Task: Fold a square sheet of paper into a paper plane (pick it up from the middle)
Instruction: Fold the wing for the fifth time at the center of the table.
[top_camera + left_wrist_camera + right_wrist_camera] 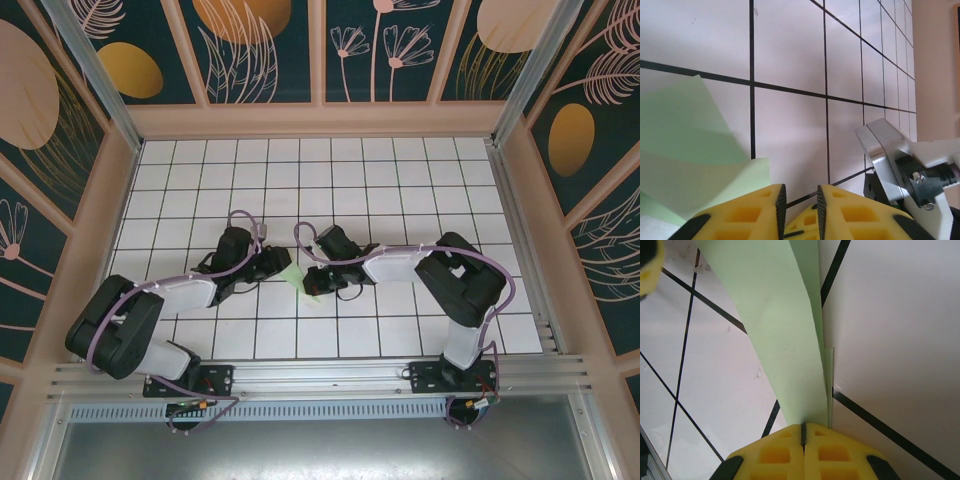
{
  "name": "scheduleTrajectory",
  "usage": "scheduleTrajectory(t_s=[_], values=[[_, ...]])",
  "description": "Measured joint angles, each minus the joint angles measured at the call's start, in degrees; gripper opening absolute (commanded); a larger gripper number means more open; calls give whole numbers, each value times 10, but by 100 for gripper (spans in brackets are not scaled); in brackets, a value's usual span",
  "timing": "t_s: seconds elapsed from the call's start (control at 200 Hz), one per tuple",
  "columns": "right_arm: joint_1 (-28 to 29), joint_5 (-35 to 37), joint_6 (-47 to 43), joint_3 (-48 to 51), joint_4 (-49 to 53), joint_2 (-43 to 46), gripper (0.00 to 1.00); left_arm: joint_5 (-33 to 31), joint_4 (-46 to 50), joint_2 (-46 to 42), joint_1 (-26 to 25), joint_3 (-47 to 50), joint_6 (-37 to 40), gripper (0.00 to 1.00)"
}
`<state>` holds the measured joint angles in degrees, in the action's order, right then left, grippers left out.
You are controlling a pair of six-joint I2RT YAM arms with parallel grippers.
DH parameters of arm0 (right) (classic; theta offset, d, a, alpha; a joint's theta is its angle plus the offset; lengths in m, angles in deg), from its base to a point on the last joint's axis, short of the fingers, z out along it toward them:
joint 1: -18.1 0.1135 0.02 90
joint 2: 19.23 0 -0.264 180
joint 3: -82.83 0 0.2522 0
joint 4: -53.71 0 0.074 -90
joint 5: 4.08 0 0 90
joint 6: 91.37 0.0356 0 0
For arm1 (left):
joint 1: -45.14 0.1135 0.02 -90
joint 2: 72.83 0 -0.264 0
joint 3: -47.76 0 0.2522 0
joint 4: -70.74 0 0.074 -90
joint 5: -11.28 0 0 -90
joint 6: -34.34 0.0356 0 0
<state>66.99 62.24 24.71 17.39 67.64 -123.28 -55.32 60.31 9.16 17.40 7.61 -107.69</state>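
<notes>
The pale mint-green sheet of paper (296, 277) is folded into a narrow tapering shape and hangs just above the tiles between my two grippers. My right gripper (803, 425) is shut on one end of the paper (775, 325), whose creased layers run away from the pads. My left gripper (801, 192) stands slightly open, with bare table visible in the gap. The paper (685, 135) lies to its left, beside the left finger and not between the pads. In the top view the left gripper (283, 262) and right gripper (308, 283) nearly meet. Whether the folds make a paper plane I cannot tell.
The white gridded table (400, 180) stretches behind and to both sides of the arms. Wooden walls with patterned panels (320, 115) close it in. An aluminium rail (320, 380) runs along the near edge. Part of the right arm's wrist (900, 165) is close on the left gripper's right.
</notes>
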Motion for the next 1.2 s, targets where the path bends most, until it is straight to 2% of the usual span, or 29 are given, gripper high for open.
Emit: scheduleTrajectory(t_s=[0.595,0.806,1.091,1.196], values=[[-2,-10,9,1,-4,-4,0,20,5,72,-17,0,25,20],[-2,-13,14,12,-22,-3,0,-26,54,82,-20,-22,54,19],[-3,-14,15,37,-61,4,0,-40,119,94,-22,-61,86,19],[-3,-14,15,43,-70,6,0,-40,123,93,-4,-61,97,19]])
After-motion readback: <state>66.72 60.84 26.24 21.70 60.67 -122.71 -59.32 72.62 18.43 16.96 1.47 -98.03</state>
